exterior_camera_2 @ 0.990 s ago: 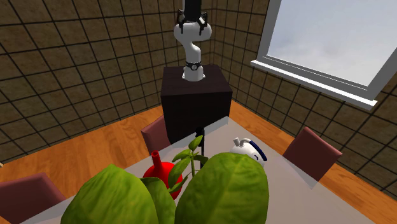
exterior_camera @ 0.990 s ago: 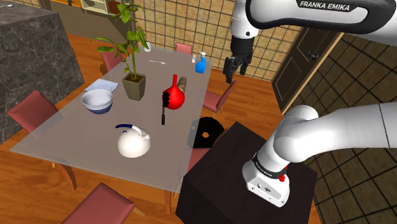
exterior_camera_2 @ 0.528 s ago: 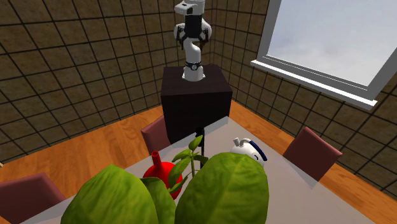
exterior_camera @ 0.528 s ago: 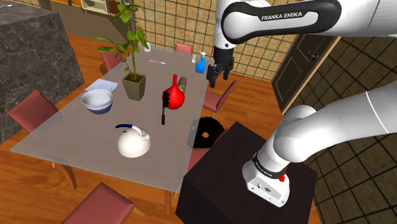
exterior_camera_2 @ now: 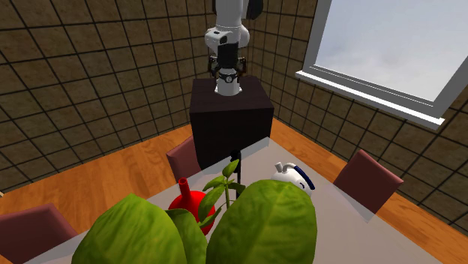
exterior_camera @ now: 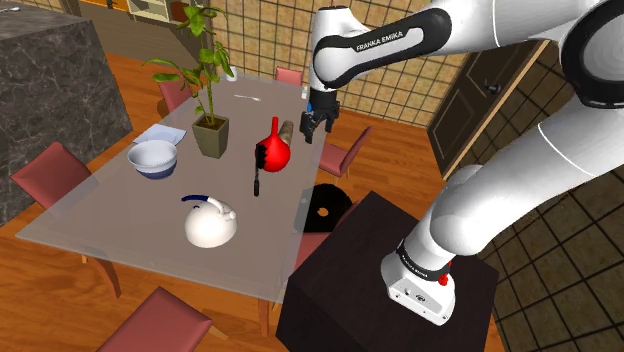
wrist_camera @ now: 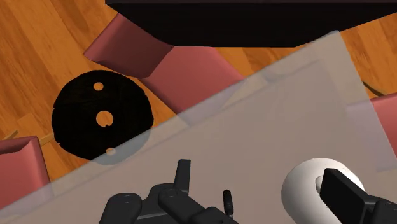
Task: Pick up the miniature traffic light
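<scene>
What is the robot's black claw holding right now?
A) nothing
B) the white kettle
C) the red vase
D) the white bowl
A: the gripper hangs in the air by the edge of the table, its fingers apart with nothing clasped between them.

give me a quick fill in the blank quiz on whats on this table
The round white kettle has a ___ handle. The bulbous narrow-necked vase is coloured ___. On the black end effector, the two fingers are not shut but ___.
Missing words: blue; red; open.
</scene>
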